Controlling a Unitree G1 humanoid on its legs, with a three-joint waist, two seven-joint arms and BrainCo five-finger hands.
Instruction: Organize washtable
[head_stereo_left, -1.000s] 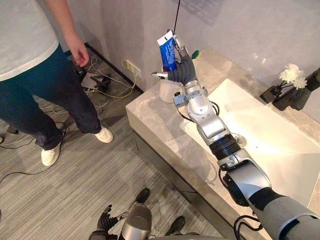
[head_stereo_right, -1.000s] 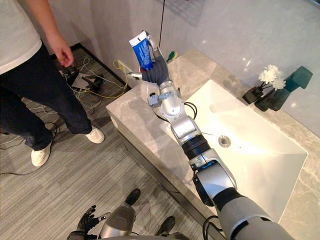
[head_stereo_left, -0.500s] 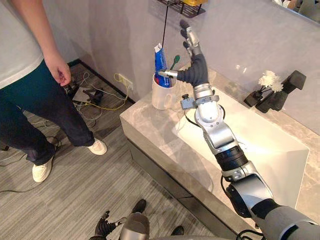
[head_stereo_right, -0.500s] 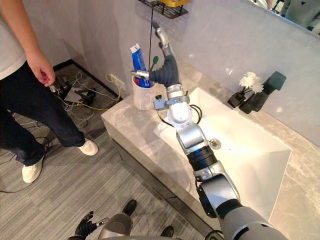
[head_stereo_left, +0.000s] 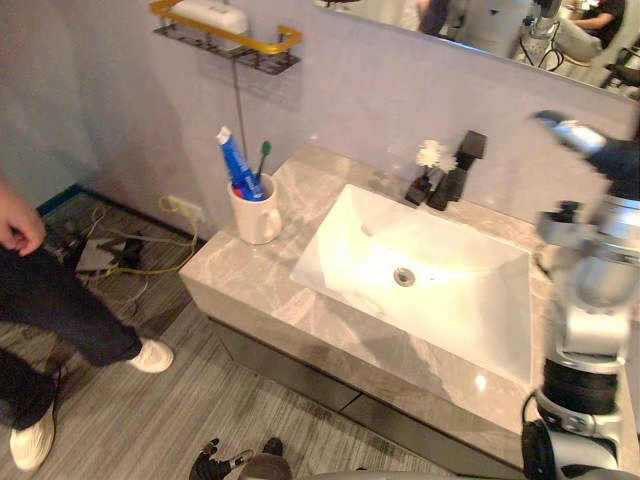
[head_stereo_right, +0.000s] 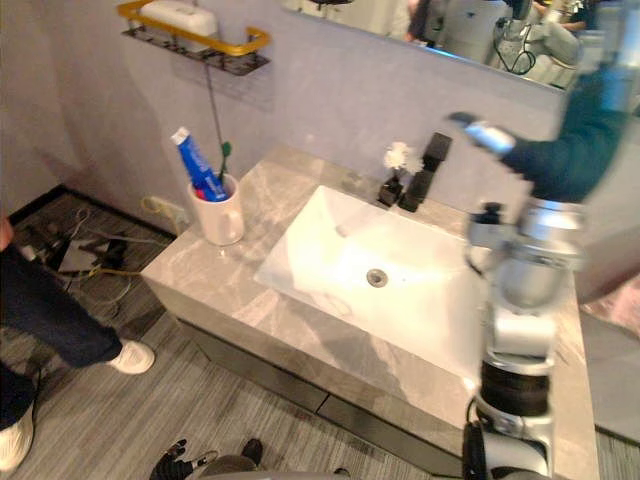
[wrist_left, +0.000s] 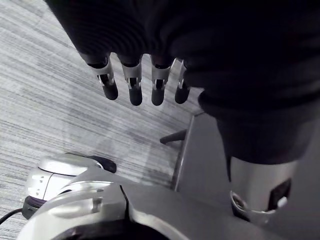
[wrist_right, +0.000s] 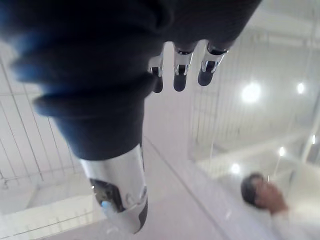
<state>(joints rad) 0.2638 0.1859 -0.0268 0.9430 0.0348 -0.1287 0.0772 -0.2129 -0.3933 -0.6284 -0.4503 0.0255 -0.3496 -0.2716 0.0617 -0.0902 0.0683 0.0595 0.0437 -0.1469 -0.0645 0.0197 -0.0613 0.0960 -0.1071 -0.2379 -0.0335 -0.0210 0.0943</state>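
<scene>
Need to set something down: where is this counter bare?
Bare: the grey marble counter between the white mug and the white rectangular basin, and the strip along the basin's front. Crowded: behind the basin, where the black faucet and white flowers stand.

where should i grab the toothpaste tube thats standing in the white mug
Probably pinch the flat upper end of the toothpaste tube, coming from above. Its lower end sits inside the white mug beside the green toothbrush, so only that tilted top stands free above the rim.
</scene>
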